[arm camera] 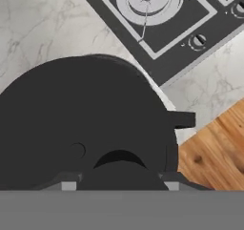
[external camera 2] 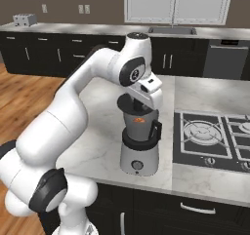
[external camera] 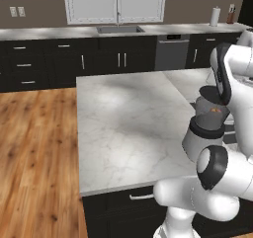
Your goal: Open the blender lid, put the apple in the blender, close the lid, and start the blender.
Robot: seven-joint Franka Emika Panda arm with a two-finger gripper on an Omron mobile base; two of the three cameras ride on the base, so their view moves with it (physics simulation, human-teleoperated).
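The blender (external camera 2: pixel 139 148) stands at the counter's (external camera: pixel 123 128) near edge, just left of the cooktop (external camera 2: pixel 215 134). The black blender lid (arm camera: pixel 81 124) sits over the jar mouth, the apple (external camera 2: pixel 139 121) glowing orange inside the jar. The gripper (external camera 2: pixel 141 98) hangs right above it; whether its fingers are spread or pinching, I cannot tell.

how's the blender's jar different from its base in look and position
The blender jar is translucent dark grey, with the apple showing through it; the blender base is opaque light grey. The jar sits on top, over a black collar; the base rests on the marble counter. The jar has a side handle, the base a small round front knob. Both are rounded and of similar width.
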